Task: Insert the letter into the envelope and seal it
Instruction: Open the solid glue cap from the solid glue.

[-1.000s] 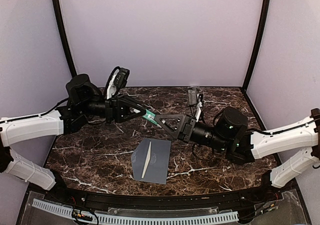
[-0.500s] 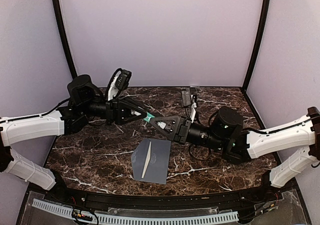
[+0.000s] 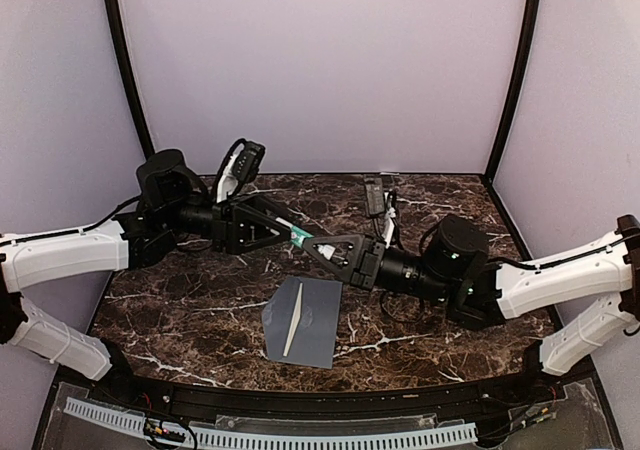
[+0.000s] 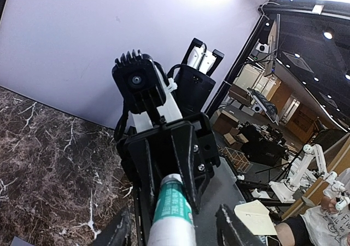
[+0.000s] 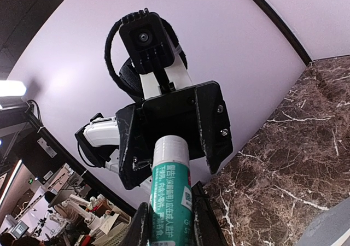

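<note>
Top external view: the envelope (image 3: 315,325) lies flat on the marble table (image 3: 190,300), near the front edge, down between the two arms and well below them. It's plain grey-blue, smooth, sitting a little askew. Along its left part runs a thin cream sliver, and that's the letter (image 3: 293,322). By the look of it the sheet is tucked inside with only an edge peeking out at the mouth. The pointed flap is on that left side and seems open, or at least not pressed down, though from up here I can't make out its exact angle. So I'd call the first half done: letter in, sealing not yet done.

Up above the table the two arms meet nose to nose in mid-air, and between them is a glue stick (image 5: 170,202), a white tube with green print. In the right wrist view, the right gripper (image 5: 170,227) has its fingers pressed against the tube on both sides, pinching it. In the left wrist view, the left gripper (image 4: 176,229) stands spread, with a clear gap on either side of the tube, gripping nothing.

What's left, I reckon, is glue along the flap, then folding it over and pressing it flat.
</note>
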